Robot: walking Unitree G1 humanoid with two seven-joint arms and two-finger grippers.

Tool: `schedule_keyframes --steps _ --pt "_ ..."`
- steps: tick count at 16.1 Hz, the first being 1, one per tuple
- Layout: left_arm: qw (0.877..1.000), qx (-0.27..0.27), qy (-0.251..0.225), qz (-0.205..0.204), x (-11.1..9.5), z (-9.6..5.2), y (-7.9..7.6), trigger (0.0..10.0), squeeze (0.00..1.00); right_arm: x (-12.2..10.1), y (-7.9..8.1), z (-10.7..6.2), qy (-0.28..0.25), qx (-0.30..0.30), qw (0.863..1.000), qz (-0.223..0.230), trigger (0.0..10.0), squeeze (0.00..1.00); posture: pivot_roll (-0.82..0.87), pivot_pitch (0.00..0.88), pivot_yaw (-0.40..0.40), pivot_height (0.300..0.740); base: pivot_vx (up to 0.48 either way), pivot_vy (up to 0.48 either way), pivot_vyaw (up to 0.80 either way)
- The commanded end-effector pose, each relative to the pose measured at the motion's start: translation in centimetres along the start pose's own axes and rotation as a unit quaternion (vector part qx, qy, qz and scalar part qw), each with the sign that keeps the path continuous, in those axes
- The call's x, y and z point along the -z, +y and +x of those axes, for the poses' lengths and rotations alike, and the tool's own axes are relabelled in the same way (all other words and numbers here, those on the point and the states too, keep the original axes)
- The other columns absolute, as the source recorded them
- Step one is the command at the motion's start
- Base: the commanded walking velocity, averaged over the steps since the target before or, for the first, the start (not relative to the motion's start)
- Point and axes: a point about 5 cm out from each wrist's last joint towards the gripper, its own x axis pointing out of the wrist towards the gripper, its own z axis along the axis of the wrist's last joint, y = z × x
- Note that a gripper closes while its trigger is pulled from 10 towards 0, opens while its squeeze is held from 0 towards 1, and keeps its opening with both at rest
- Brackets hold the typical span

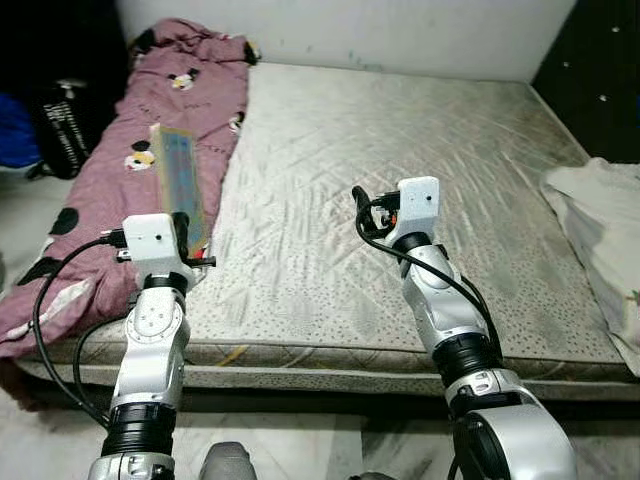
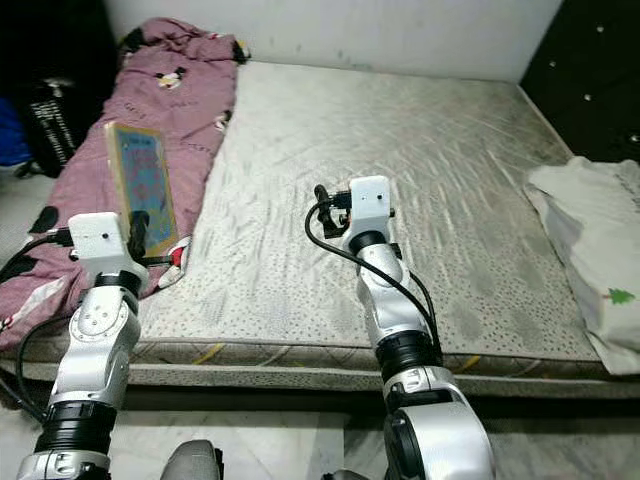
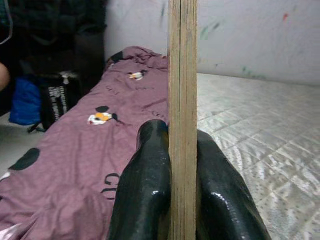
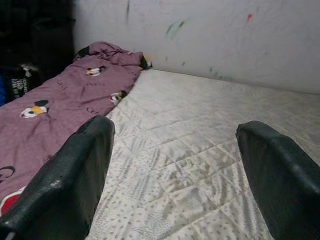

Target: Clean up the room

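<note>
My left gripper (image 1: 190, 235) is shut on a thin flat wooden board with a light blue face. It holds the board upright above the left part of the bed, over the purple blanket (image 1: 150, 120). In the left wrist view the board's edge (image 3: 182, 100) stands between my two black fingers (image 3: 145, 190). My right gripper (image 1: 365, 205) is open and empty. It hovers over the middle of the bare grey mattress (image 1: 420, 150), and its spread fingers (image 4: 75, 175) show in the right wrist view.
A crumpled white cloth (image 1: 600, 230) lies at the bed's right edge. A dark bag (image 1: 60, 120) and something blue (image 1: 15, 130) sit on the floor left of the bed. A white wall runs behind, and dark furniture (image 1: 600, 70) stands at the back right.
</note>
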Motion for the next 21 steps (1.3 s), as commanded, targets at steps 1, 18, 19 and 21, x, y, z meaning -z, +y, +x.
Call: schedule_keyframes --steps 1,18,19,21 --pt "0.999 0.01 -0.03 -0.002 -1.33 0.44 -0.46 10.0 0.0 -0.26 -0.39 0.12 -0.004 0.004 1.0 -0.004 10.0 0.0 0.1 0.0 -0.07 0.74 0.0 -0.262 0.0" --pt "0.999 0.011 -0.03 -0.011 -1.25 0.47 -0.75 10.0 0.0 -0.07 -0.43 0.12 0.001 -0.003 1.0 -0.011 10.0 0.0 0.1 0.0 -0.081 0.74 0.0 -0.298 0.26" --pt "0.999 0.01 -0.03 -0.013 -1.2 0.35 -0.77 10.0 0.0 0.01 -0.47 0.03 0.002 -0.002 1.0 -0.01 10.0 0.0 0.1 0.0 -0.082 0.74 0.0 -0.319 0.0" --pt "0.999 0.011 -0.027 -0.015 -1.1 0.17 -0.83 10.0 0.0 0.16 -0.54 -0.14 0.003 -0.001 1.0 -0.01 10.0 0.0 0.1 0.0 -0.081 0.74 0.0 -0.321 0.0"
